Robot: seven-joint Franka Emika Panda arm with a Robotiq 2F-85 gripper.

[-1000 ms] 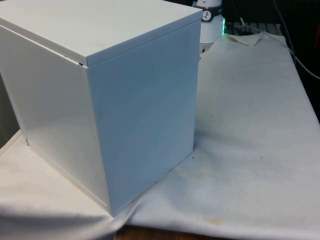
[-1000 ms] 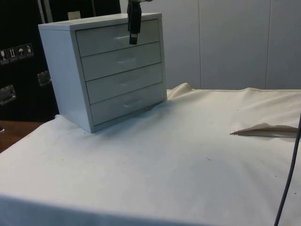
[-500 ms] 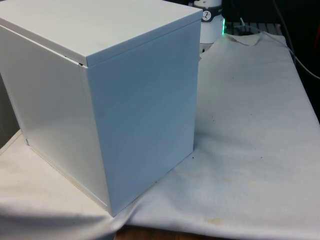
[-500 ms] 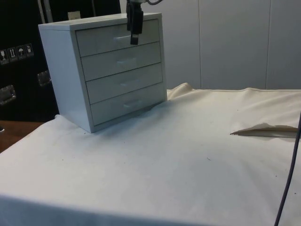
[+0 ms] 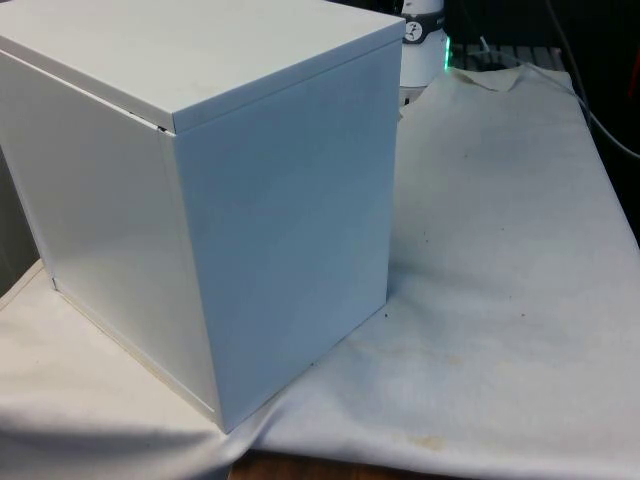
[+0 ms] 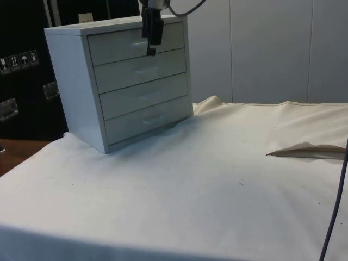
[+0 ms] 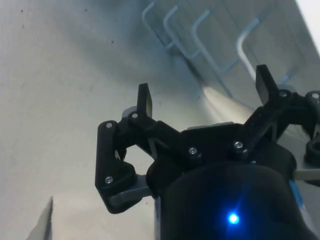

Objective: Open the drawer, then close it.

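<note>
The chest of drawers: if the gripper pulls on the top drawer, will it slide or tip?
The chest of drawers looks wide and flat-based, so tipping seems unlikely. It stands on loose white cloth, so it might creep or ruck the cloth. The open gripper is at the top drawer, a high pull point, which adds slight leverage.

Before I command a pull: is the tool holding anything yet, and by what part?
Nothing is held. The tool is open, in front of the top drawer of the chest of drawers, its handle ungripped.
</note>
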